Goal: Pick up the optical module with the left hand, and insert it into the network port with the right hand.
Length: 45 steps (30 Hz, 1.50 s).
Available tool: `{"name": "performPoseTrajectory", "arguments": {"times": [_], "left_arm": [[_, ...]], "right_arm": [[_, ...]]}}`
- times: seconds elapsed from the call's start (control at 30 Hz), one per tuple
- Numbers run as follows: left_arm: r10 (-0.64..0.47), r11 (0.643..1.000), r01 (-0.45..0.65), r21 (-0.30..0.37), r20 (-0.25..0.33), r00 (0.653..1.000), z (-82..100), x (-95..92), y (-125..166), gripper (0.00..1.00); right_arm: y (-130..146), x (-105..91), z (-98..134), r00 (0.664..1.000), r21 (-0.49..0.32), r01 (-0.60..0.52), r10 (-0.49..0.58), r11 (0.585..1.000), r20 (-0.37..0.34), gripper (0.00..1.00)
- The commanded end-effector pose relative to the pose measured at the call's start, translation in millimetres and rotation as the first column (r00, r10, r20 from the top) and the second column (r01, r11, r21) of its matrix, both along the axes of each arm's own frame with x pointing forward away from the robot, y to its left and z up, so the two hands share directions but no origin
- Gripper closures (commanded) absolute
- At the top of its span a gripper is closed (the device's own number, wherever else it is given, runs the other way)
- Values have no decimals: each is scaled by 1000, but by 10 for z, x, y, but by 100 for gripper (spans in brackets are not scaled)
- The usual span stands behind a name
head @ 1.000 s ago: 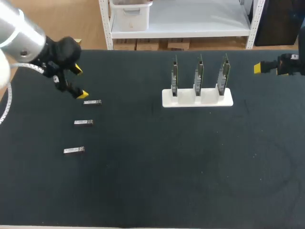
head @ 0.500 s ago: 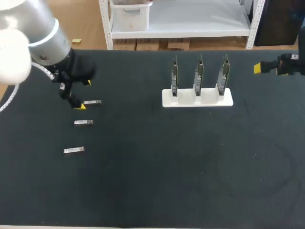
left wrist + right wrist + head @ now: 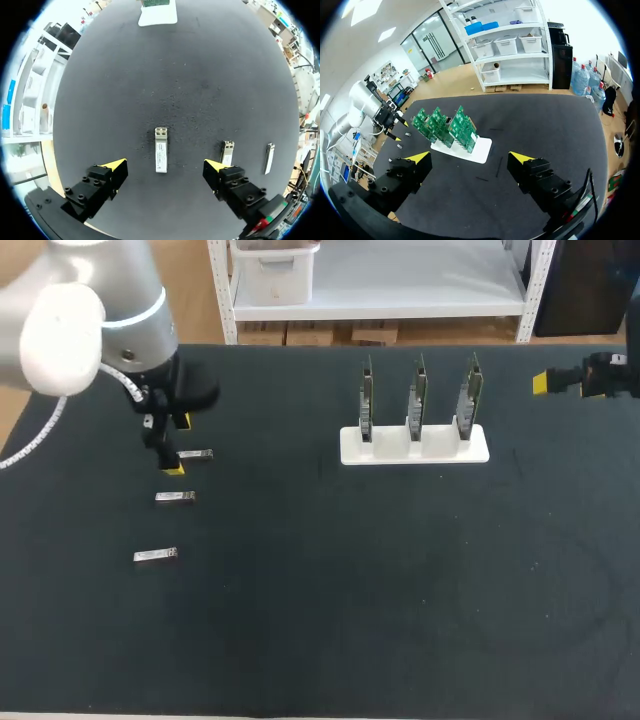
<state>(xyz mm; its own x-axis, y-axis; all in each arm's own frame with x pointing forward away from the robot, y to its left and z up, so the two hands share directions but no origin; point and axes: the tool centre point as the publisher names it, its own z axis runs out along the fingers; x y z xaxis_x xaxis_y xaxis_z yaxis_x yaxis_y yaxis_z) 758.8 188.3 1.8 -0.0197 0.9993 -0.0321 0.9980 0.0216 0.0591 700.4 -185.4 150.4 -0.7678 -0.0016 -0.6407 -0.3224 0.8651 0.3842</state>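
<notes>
Three small silver optical modules lie in a row on the black table at the left: the far one (image 3: 195, 455), the middle one (image 3: 175, 497) and the near one (image 3: 155, 555). My left gripper (image 3: 178, 445) hangs open just over the far module's left end. In the left wrist view that module (image 3: 161, 149) lies lengthwise between the spread yellow fingertips of the left gripper (image 3: 165, 165), untouched, with the other two (image 3: 226, 152) (image 3: 269, 158) beside it. Three upright green circuit boards (image 3: 416, 400) stand in a white holder (image 3: 414, 445). My right gripper (image 3: 545, 382) stays open at the table's far right edge, away from everything; the right wrist view shows the right gripper (image 3: 470, 159) empty.
The white holder (image 3: 465, 149) with its boards (image 3: 445, 125) stands right of the table's middle, well ahead of the right gripper. The table's far edge runs just behind the left arm (image 3: 100, 320).
My left arm turned and lowered its open gripper over the far module. The modules and the right arm have not moved.
</notes>
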Motion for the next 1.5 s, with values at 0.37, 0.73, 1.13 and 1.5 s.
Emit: {"name": "performPoseTrajectory", "arguments": {"times": [0.37, 0.73, 1.13, 1.5], "left_arm": [[28, 1000, -27, 13, -22, 999, -148, 60, -39, 0], [54, 998, -53, 42, -33, 998, -242, 88, 30, 13], [107, 994, -107, 4, -47, 993, -237, 94, 13, 100], [225, 969, -228, -93, -47, 973, -65, 197, 61, 100]], "right_arm": [[5, -7, 1, 1000, -2, 3, -3, 1000, 1, 0], [5, -7, 1, 1000, -2, 3, -3, 1000, 1, 0], [5, -7, 1, 1000, -2, 3, -3, 1000, 1, 0], [5, -7, 1, 1000, -2, 3, -3, 1000, 1, 0]]}}
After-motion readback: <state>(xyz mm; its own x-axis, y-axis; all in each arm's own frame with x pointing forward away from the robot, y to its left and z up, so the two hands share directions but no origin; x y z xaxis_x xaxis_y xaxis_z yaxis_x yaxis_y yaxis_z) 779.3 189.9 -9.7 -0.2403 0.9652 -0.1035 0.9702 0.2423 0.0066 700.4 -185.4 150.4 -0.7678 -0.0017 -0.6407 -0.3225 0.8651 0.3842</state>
